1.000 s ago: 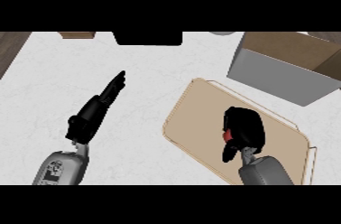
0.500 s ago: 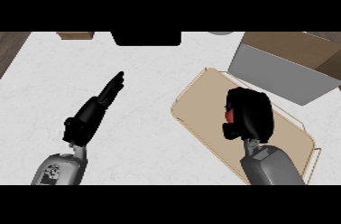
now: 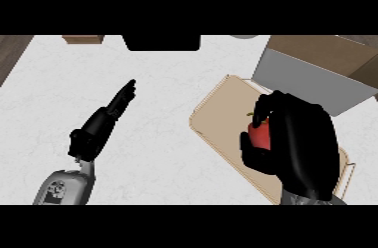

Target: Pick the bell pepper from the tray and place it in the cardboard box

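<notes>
Black fingers and thumb of the right hand (image 3: 295,142) curl round the red bell pepper (image 3: 260,135), which shows only as a red patch at the hand's left side, over the tan tray (image 3: 214,122). The cardboard box (image 3: 325,67) stands just beyond the tray's far right end. At the left, the left hand (image 3: 103,124) lies over the white counter (image 3: 162,92), fingers straight, holding nothing.

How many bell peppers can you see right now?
1. The bell pepper is over the tray, held in the right robot hand. That hand could be hiding others behind it.
</notes>
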Robot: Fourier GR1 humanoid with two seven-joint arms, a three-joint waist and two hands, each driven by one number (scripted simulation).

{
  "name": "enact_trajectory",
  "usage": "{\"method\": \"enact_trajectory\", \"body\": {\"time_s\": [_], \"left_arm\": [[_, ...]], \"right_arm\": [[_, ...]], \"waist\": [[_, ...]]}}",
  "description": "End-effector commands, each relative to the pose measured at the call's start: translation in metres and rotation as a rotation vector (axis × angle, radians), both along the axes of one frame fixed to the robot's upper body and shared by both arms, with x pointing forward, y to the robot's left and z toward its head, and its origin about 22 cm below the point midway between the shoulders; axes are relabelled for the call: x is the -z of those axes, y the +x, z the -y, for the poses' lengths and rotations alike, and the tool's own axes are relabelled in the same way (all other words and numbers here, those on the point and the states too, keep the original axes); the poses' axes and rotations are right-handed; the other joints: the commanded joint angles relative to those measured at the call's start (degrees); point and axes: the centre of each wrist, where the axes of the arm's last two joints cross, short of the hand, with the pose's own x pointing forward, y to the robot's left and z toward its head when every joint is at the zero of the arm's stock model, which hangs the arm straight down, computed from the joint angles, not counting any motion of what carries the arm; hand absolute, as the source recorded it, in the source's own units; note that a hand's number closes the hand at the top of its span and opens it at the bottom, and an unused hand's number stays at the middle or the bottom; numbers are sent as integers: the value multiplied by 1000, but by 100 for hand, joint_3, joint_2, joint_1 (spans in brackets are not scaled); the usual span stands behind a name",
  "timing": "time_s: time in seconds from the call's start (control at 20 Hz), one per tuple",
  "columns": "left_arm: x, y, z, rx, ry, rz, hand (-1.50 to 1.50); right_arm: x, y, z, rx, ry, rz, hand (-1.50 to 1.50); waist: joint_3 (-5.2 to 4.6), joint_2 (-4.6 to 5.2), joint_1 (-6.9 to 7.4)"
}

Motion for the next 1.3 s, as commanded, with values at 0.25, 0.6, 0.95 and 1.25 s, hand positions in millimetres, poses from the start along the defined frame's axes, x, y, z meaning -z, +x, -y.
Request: {"method": "enact_trajectory", "body": {"time_s": [0.25,0.6,0.95,1.25], "left_arm": [[-2,-3,3,1,6,7,0],[-10,-6,17,8,-2,5,0],[11,-7,-7,3,7,7,0],[8,9,16,28,9,8,0]], "right_arm": [[-57,-8,17,111,118,111,150],[-85,38,41,193,129,131,150],[-88,66,89,197,154,150,150],[-103,114,101,235,213,166,150]], "waist": [[2,13,37],[3,16,71],[3,19,49],[2,32,56]]}}
